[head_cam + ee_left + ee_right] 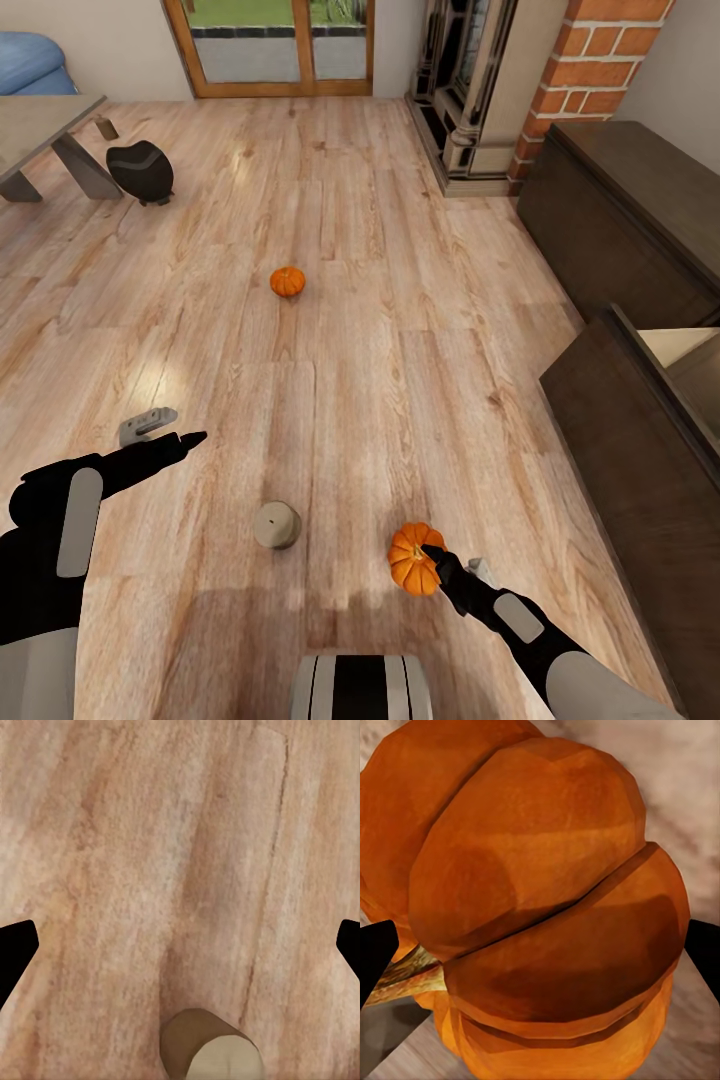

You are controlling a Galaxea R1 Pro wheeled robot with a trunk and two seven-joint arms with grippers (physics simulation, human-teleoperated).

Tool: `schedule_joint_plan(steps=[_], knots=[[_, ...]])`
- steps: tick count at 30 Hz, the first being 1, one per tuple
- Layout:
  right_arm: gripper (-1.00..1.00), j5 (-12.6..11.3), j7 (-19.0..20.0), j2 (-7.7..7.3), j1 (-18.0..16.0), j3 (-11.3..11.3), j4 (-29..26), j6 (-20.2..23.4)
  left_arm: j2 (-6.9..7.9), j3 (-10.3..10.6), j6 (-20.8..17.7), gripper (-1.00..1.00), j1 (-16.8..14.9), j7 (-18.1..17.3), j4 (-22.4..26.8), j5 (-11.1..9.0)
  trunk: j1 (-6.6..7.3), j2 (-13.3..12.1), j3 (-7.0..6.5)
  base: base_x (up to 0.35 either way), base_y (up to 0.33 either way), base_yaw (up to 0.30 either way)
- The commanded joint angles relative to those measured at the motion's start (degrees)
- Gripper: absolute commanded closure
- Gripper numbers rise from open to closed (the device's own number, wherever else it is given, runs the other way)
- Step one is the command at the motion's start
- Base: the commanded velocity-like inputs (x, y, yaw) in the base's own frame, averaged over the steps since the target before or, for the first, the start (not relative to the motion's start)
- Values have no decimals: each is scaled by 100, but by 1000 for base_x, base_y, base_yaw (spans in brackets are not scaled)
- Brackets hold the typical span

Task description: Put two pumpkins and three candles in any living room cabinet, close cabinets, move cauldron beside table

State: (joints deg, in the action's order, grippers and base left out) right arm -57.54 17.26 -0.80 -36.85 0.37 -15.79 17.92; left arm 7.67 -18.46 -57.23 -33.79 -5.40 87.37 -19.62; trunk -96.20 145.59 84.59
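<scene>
One orange pumpkin [412,560] is near the front, and my right gripper [458,563] is shut on it. Up close, this pumpkin [540,907] spans the gap between the black fingertips [376,952], its stem pointing sideways. A second pumpkin [287,281] lies on the wood floor mid-room. A cream candle [277,525] stands upright between my arms. My left gripper [168,430] hangs open above the floor, left of the candle [214,1057]. The black cauldron [140,170] stands beside the table [40,125]. The dark cabinet [620,210] runs along the right, with one drawer [640,460] pulled out.
The open drawer juts into the floor space on my right, its pale inside [680,345] showing. A brick fireplace column [590,60] and its hearth stand at the back right. Glass doors [270,45] close the far wall, and a blue sofa [30,60] sits at the far left.
</scene>
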Motion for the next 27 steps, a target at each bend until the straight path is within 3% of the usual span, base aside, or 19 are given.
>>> schedule_joint_plan(steps=[1,18,27], knots=[[100,67,-138,0,3,63,32,8,-2,-8,-26,-100,-4,-57,1,46,-1,0,4,0,0,0],[100,67,-72,-8,3,78,6,10,-3,-8,-26,-100,-4,-57,8,46,-1,0,4,0,0,0],[100,67,-54,-14,3,78,-6,13,-10,-8,-31,-100,-4,-52,2,46,22,-12,-195,0,0,0]])
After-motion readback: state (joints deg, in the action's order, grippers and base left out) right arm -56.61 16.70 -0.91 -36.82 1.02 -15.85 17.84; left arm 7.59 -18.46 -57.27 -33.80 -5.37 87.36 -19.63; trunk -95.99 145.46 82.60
